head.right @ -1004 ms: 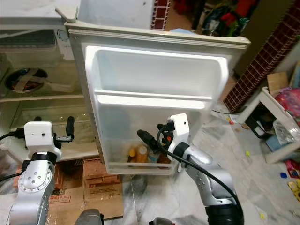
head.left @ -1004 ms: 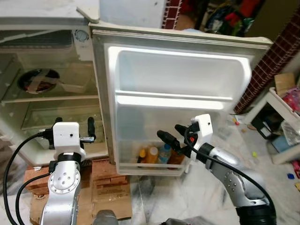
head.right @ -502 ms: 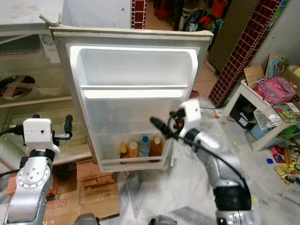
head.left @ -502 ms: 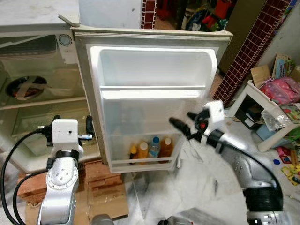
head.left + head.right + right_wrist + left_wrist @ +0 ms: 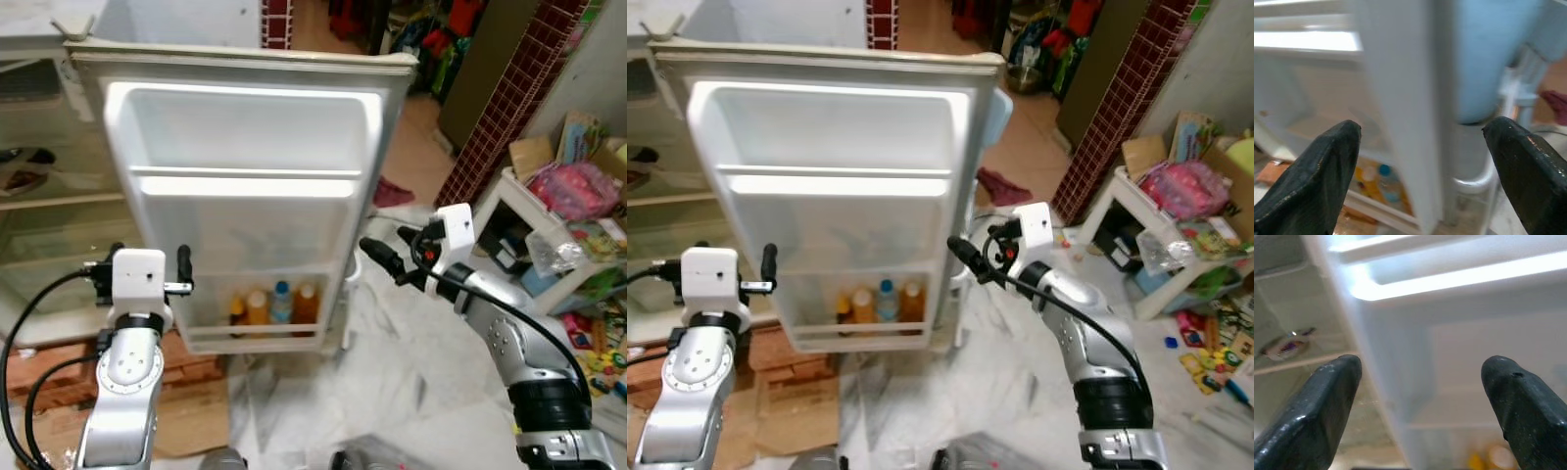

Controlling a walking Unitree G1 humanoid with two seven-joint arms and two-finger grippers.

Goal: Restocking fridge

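Open fridge door (image 5: 245,186), with four bottles (image 5: 272,305) standing in its bottom shelf. Right gripper (image 5: 384,257), fingers spread and empty, sits just off the door's outer edge. Left gripper (image 5: 147,279), also spread and empty, faces the door's hinge side.

No legible text, label, brand or number observed; labels on the bottles (image 5: 265,305) are too small to read.
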